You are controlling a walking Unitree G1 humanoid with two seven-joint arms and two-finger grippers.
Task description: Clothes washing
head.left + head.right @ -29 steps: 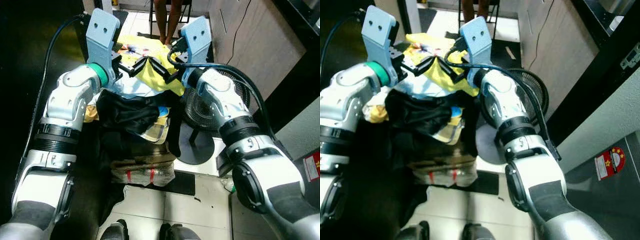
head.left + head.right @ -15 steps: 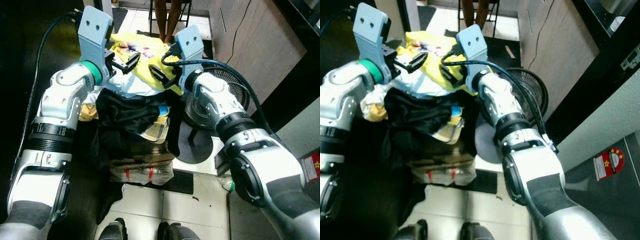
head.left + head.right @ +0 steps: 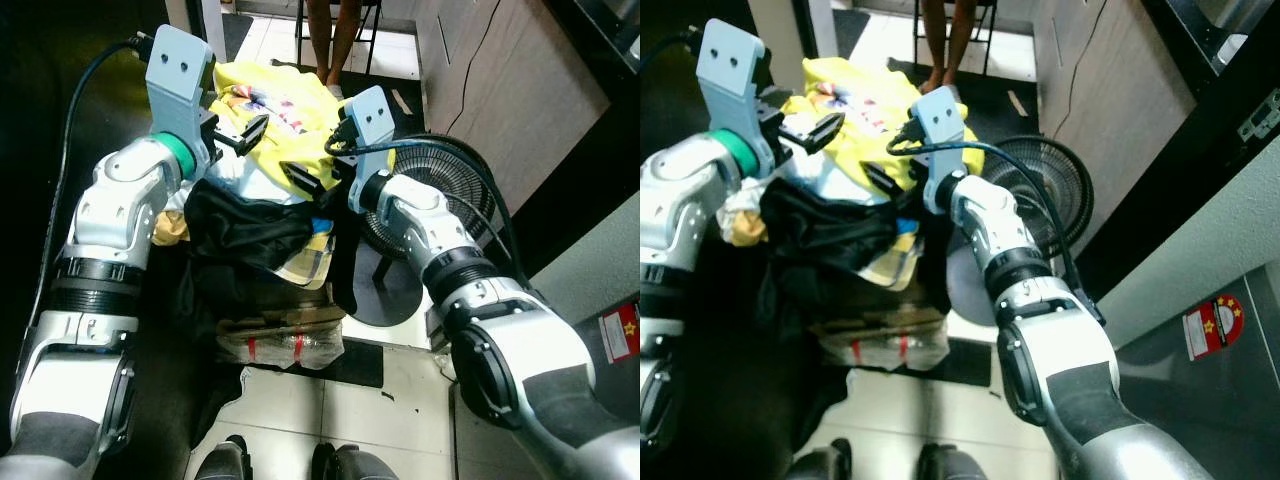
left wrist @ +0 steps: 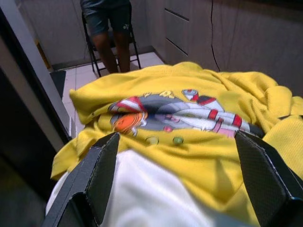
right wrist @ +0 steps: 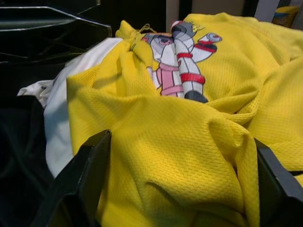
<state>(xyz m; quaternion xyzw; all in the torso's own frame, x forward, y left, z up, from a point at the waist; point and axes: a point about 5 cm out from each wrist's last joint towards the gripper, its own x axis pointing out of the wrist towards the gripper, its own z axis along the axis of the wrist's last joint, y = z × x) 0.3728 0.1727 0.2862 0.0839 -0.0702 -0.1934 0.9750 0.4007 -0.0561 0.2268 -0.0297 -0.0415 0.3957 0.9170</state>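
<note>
I see a yellow shirt (image 3: 290, 105) with a red, white and grey cartoon print, a white garment (image 4: 147, 198), black cloth (image 3: 245, 225), and plaid fabric (image 3: 305, 265).

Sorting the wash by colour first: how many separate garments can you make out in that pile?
4 at least: a yellow printed shirt on top, a white garment under it, a black garment nearer the robot, and a checked cloth beneath. More may be buried.

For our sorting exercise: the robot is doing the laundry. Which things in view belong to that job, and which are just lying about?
Part of the job:
yellow printed shirt
white garment
black garment
checked cloth
left hand, open
right hand, open

Just lying about:
floor fan
wrapped bundle
seated person
</note>
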